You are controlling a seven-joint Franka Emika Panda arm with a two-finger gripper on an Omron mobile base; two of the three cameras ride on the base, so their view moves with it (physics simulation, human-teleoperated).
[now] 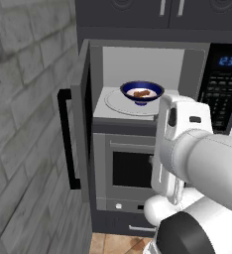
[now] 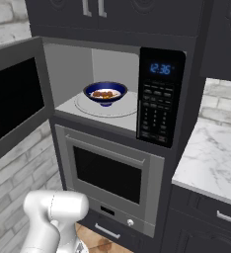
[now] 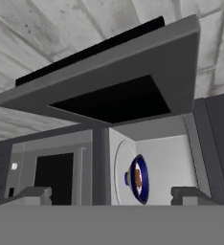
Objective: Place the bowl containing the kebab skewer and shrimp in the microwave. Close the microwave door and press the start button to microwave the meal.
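The dark blue bowl (image 1: pixel 142 92) (image 2: pixel 105 92) sits on the round glass turntable (image 1: pixel 117 102) inside the open microwave (image 1: pixel 187 64) (image 2: pixel 112 64). Brown kebab skewer meat (image 1: pixel 144 93) (image 2: pixel 102 94) lies in it; the shrimp is too small to tell apart. The microwave door (image 1: pixel 81 119) (image 2: pixel 14 104) (image 3: pixel 118 81) stands swung wide to the left, its black handle (image 1: pixel 66 141) facing the brick wall. My gripper (image 3: pixel 111 196) is open and empty, back from the cavity and rolled sideways, facing the bowl (image 3: pixel 139 178) and the door's inner side.
The black keypad panel (image 1: pixel 219 94) (image 2: pixel 157 108) with its blue display is right of the cavity. A built-in oven (image 1: pixel 130 168) (image 2: pixel 107 173) sits below. A brick wall (image 1: pixel 24 124) is close on the left, a marble counter (image 2: pixel 211 153) on the right.
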